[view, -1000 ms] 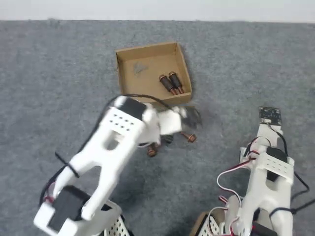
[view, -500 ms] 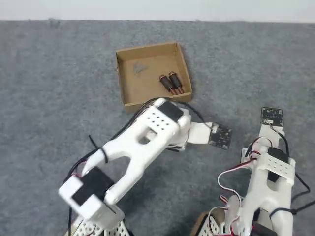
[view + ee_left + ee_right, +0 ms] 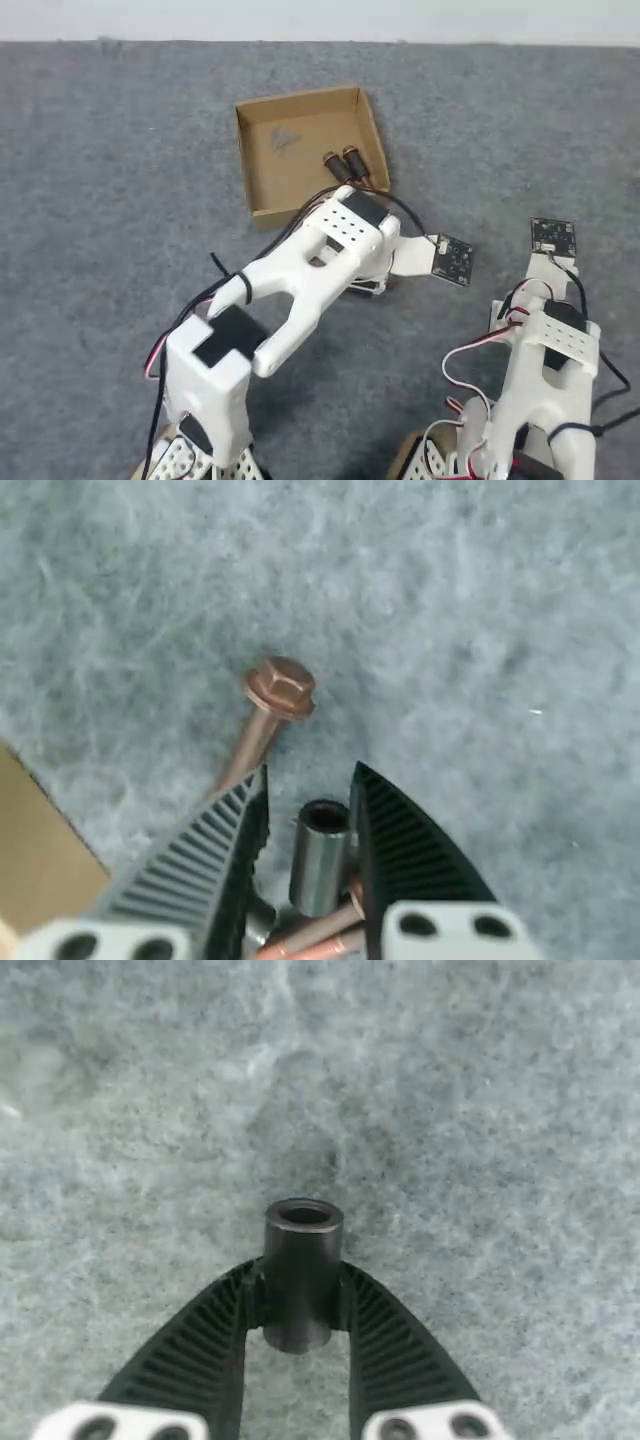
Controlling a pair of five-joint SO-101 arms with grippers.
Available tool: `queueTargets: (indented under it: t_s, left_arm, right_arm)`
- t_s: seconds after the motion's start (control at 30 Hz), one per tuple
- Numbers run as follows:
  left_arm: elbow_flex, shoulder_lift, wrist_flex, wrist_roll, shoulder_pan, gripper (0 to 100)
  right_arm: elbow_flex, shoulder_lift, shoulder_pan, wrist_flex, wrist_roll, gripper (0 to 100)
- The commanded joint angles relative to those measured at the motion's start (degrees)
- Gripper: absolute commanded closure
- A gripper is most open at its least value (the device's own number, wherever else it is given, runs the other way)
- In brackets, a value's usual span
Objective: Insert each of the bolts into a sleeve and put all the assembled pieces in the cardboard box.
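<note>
Pairing of bolt and sleeve looks to be the step in hand. Nearest the bases, the right arm sits folded back and low, its right claw [image 3: 298, 1285] pinching a short black metal sleeve [image 3: 302, 1250] by its sides, open bore showing at the far end, over the grey felt table cover [image 3: 480, 1110]. Further out, the left arm stretches forward and across toward the middle, wrist tipped down. Its left claw [image 3: 310, 772] is spread, fingers standing either side of a second black metal sleeve [image 3: 322, 855] lying on the cover, seemingly across a copper-coloured bolt [image 3: 315, 932]. Just beyond the tips lies a loose copper-coloured hex-head bolt [image 3: 272, 712]. Farthest, the shallow brown cardboard box [image 3: 300, 100] holds two assembled pieces [image 3: 347, 166] near its wall on the right arm's side. Next, I judge, the left claw must take a bolt, then line its shank up with the held bore.
</note>
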State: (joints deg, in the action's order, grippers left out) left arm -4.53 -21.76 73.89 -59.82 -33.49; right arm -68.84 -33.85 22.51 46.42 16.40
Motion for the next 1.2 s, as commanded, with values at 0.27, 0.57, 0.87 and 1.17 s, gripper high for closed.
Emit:
queueTargets:
  t_s: [0.27,0.57,0.87,1.17]
  left_arm:
    - [12.0,-8.4,-1.2,-0.4,-0.4,87]
    - [16.4,-13.8,-1.1,4.3,-1.7,91]
    - [16.0,-14.3,1.6,4.5,-3.2,99]
    - [16.4,-13.7,-2.9,23.3,-5.3,99]
  right_arm:
    - [0.3,-2.5,-1.3,-0.9,-0.1,99.2]
    - [0.3,-2.5,-1.3,-0.9,-0.1,99.2]
    - [0.4,-2.5,-1.2,-0.9,-0.1,99.2]
    - [0.4,-2.5,-1.1,-0.9,-0.1,99.2]
